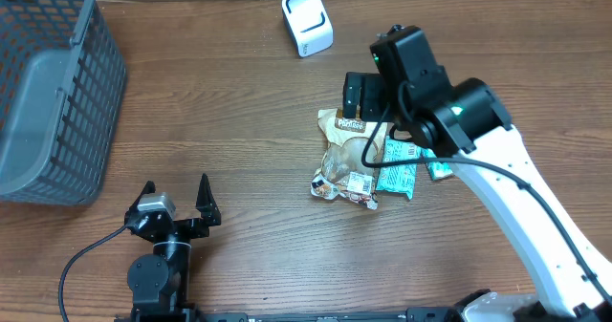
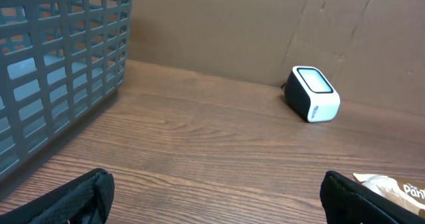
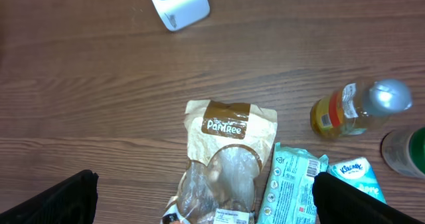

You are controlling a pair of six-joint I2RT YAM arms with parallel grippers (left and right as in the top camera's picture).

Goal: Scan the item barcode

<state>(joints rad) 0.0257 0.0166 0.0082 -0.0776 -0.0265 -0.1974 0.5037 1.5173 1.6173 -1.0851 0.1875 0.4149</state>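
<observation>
- The worktop (image 1: pixel 239 121) is brown wood-grain board, with a tan wall behind it at the far side.
- The left hand (image 1: pixel 176 190) sits low at the near left of the worktop. Its two black fingers (image 2: pixel 73 201) are spread wide with nothing between them.
- The right hand (image 3: pixel 212 201) hangs above the cluster of goods right of centre. Its fingers are also spread wide — they grip nothing and touch nothing.
- The snack bag (image 3: pixel 226 164) lies flat on the worktop directly below the right hand. Its brown printed header points to the far side, its clear window shows pale pieces inside, and a white label sits at its near end.
- The scanner (image 1: pixel 306 21) is a small white box with a dark window. It stands at the far middle of the worktop, well apart from the snack bag.
- A teal pack of wipes (image 3: pixel 289 191) lies just beside the bag on its right, edge to edge with it.
- A small blue tissue pack (image 3: pixel 352 177) lies right of the wipes.
- A bottle (image 3: pixel 348 108) of yellow-orange drink with a silver cap stands upright, farther back and to the right of the bag.
- A grey slatted basket (image 1: pixel 48 83) stands at the far left — whether it holds anything cannot be told.
</observation>
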